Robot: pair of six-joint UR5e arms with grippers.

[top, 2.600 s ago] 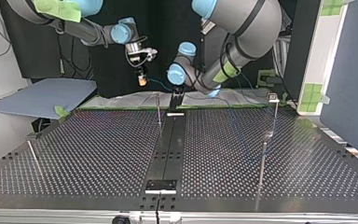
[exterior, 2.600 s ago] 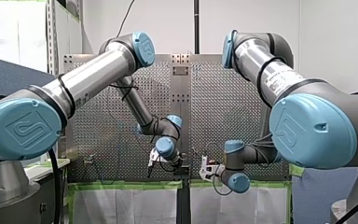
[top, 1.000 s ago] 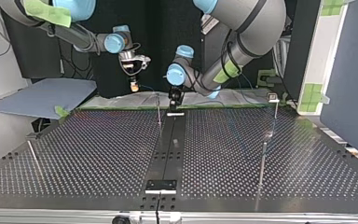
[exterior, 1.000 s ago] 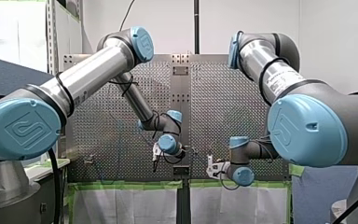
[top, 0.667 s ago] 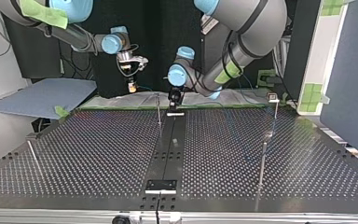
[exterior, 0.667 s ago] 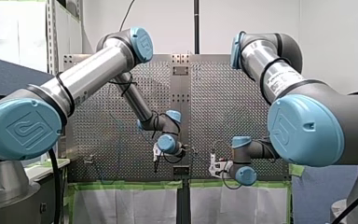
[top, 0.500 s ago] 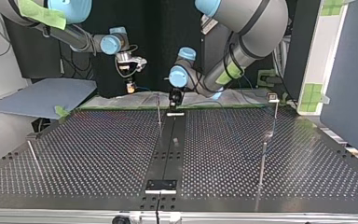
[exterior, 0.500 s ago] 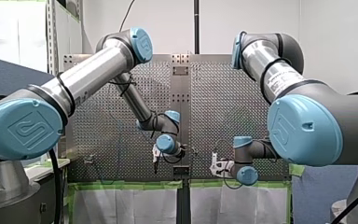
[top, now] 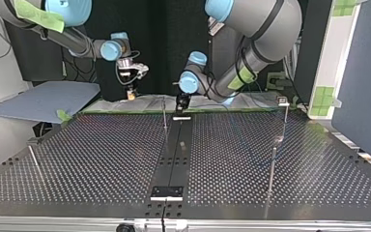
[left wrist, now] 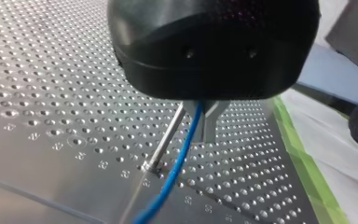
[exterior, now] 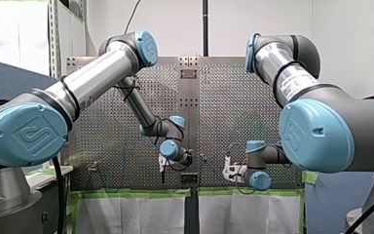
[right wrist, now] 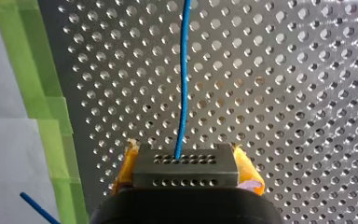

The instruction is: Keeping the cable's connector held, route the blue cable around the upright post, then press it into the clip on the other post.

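My right gripper [right wrist: 186, 164] clamps yellow pads [right wrist: 125, 167] on the grey connector [right wrist: 185, 173], and the one blue cable [right wrist: 182, 84] runs straight ahead. My left gripper [left wrist: 204, 125], pointing down beside an upright post [left wrist: 164, 142], pinches that cable (fingertips largely hidden by its black body) above the tabletop [left wrist: 37, 93].

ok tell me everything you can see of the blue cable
The blue cable is thin, round and smooth, plastic-looking. One end enters a hole in the grey perforated connector, which is clamped between the yellow pads of my right gripper. From there it runs straight above the perforated table. In the left wrist view it comes out from under my left gripper and slants down close beside a thin metal post; whether they touch is unclear.
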